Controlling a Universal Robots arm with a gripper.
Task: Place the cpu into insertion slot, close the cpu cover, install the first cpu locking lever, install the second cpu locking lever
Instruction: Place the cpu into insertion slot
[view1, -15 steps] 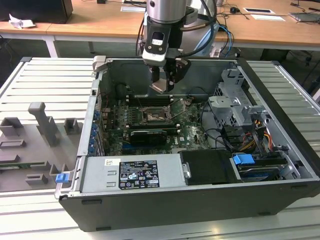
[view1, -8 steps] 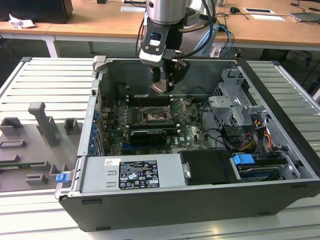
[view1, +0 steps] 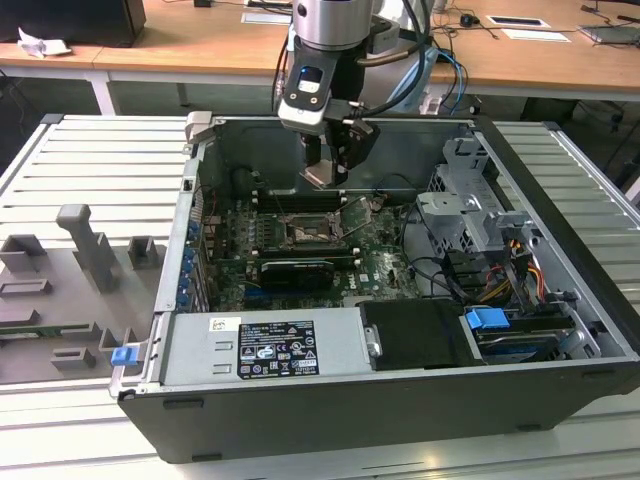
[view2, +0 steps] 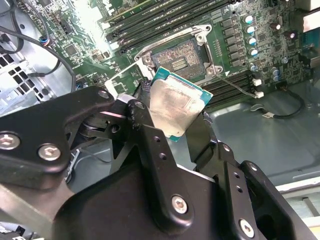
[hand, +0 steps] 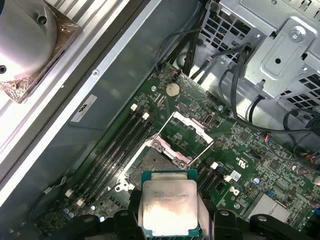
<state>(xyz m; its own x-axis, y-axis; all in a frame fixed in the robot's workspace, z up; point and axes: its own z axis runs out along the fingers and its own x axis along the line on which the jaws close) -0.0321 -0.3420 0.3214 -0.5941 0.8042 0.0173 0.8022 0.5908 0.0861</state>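
Inside the open computer case, above its green circuit board, the gripper has its fingers clamped on opposite edges of the cpu. The chip hangs in the air near the insertion slot, not touching it. The cpu cover is swung open beside the bare socket.
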